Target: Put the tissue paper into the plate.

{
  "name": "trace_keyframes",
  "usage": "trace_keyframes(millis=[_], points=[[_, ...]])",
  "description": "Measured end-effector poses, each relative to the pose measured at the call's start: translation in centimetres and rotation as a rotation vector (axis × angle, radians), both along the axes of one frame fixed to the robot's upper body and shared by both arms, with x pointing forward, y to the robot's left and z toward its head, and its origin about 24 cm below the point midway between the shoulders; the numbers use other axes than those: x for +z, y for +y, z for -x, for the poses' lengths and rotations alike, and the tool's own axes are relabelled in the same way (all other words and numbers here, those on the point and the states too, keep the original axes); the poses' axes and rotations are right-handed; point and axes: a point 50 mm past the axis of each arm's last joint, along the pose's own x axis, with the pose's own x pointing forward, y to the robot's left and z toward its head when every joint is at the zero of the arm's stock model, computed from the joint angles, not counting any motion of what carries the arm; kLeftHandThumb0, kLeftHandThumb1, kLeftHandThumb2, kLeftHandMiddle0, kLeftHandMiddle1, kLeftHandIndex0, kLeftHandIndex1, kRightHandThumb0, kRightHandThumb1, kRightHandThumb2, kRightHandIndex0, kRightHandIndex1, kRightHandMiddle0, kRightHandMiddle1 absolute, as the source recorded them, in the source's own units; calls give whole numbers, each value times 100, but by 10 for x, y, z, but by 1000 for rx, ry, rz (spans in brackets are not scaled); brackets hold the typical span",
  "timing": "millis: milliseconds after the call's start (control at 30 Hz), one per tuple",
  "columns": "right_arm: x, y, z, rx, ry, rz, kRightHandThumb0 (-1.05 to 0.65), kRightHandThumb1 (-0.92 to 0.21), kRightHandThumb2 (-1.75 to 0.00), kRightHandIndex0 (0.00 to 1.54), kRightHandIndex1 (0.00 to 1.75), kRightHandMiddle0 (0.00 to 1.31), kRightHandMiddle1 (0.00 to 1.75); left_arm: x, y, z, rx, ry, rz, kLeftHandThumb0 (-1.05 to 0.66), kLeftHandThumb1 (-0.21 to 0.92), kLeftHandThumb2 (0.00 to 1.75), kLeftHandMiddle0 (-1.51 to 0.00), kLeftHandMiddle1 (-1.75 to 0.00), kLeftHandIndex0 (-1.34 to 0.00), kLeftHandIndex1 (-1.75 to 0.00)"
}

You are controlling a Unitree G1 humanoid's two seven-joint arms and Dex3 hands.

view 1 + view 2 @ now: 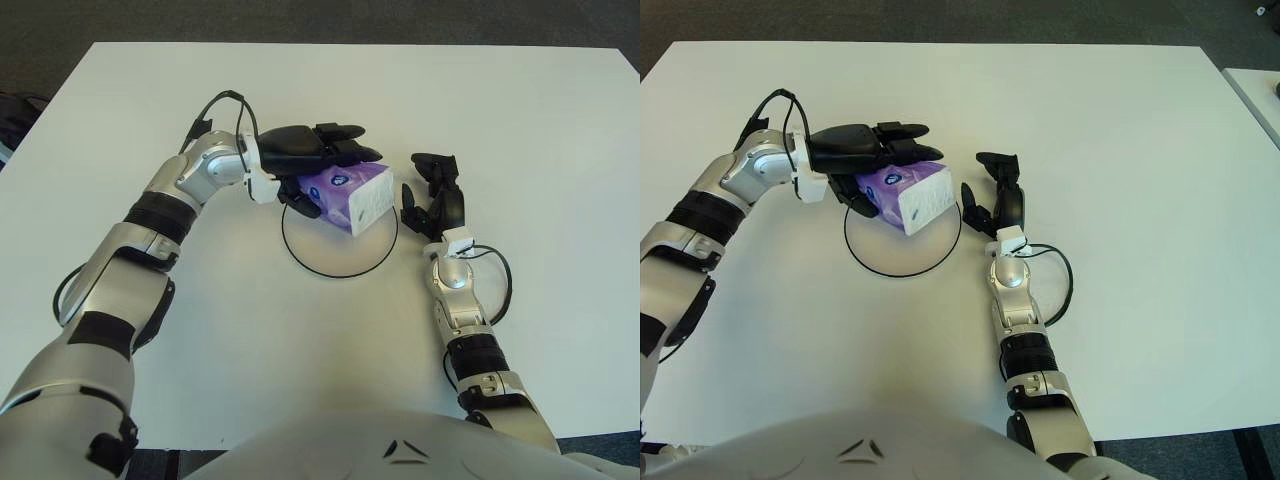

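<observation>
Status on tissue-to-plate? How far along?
Not done yet: the tissue pack is at the plate, over its far rim. In hand: the left hand still holds the pack with fingers extended. The right hand shows just right of the plate, open. Left: set the pack down inside the ring, then withdraw.
</observation>
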Motion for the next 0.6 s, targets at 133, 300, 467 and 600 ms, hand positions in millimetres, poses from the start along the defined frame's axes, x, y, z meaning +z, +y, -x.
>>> trace_keyframes(millis=[133, 300, 467, 600], points=[[0, 0, 0, 0, 0, 0, -61, -78, -70, 31, 73, 5, 126, -1, 1, 3, -35, -14, -22, -105, 92, 54, 0, 0, 0, -1], [0, 0, 0, 2, 1, 1, -61, -79, -69, 31, 73, 5, 126, -2, 3, 3, -48, -9, -80, -105, 92, 48, 0, 0, 0, 0], [0, 0, 0, 3, 2, 1, -61, -79, -68, 30, 73, 5, 126, -1, 5, 1, -44, 6, -193, -105, 92, 41, 0, 0, 0, 0], [0, 0, 0, 2, 2, 1, -62, -80, -68, 30, 73, 5, 126, 1, 4, 0, -46, 2, -247, -105, 92, 35, 0, 0, 0, 0]])
